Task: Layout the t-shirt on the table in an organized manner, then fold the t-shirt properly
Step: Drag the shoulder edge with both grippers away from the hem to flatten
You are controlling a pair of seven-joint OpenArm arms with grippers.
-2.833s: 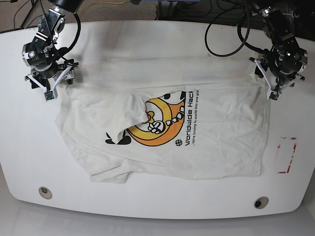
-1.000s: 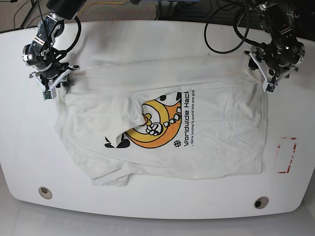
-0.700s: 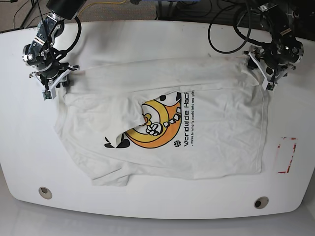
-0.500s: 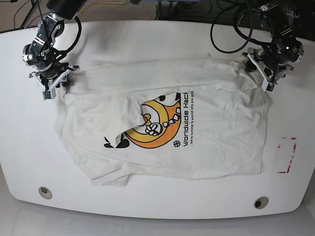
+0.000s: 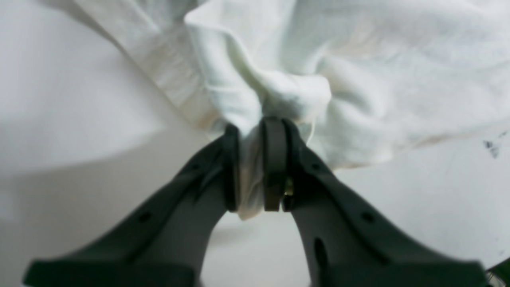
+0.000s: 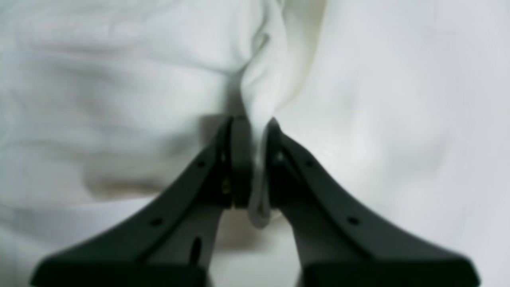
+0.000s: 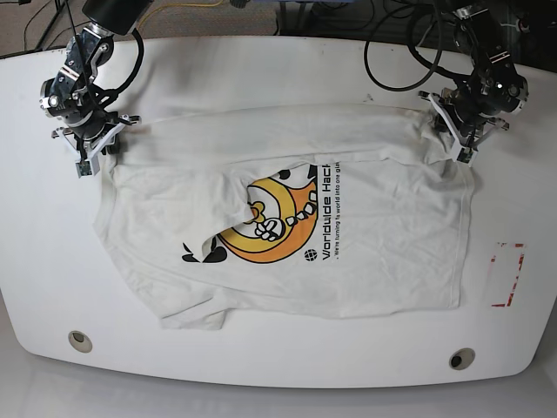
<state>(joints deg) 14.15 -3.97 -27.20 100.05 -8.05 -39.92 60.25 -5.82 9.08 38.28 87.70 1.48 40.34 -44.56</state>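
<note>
The white t-shirt (image 7: 374, 235) lies spread on the white table (image 7: 261, 70), its orange-yellow graphic (image 7: 274, 218) partly covered by a folded-over flap. At the shirt's upper right corner my left gripper (image 7: 460, 148) is shut on a bunched fold of cloth, which the left wrist view shows pinched between the dark fingers (image 5: 275, 159). At the upper left corner my right gripper (image 7: 90, 159) is shut on a ridge of cloth (image 6: 261, 131) that runs between its jaws.
Two round metal grommet holes (image 7: 80, 340) (image 7: 462, 358) sit near the table's front edge. A red-outlined rectangle (image 7: 507, 274) marks the right side. Black cables (image 7: 392, 61) trail behind the right-hand arm at the back.
My left gripper has moved inward onto the shirt's upper right corner and closed on the cloth, bunching it. The right gripper has moved down a little and closed on its fold.
</note>
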